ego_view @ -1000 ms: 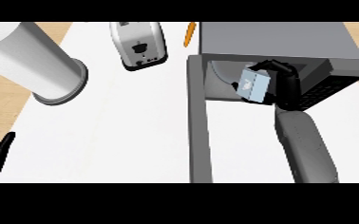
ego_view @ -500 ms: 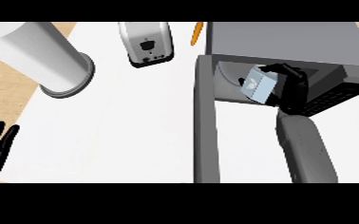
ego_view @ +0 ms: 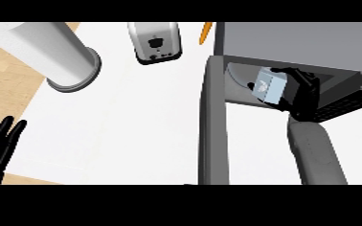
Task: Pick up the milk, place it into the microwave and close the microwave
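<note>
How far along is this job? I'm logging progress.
Done: the pale blue milk carton is picked up. In hand: the black right hand holds it inside the grey microwave. Left: release it, then shut the open grey door. The left hand rests at the left edge.

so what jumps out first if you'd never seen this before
The right hand curled round the milk, holding it inside the open microwave at upper right, its door swung toward the viewer. Next, a big white cylinder stands at upper left, with a toaster between them at the top.
</note>
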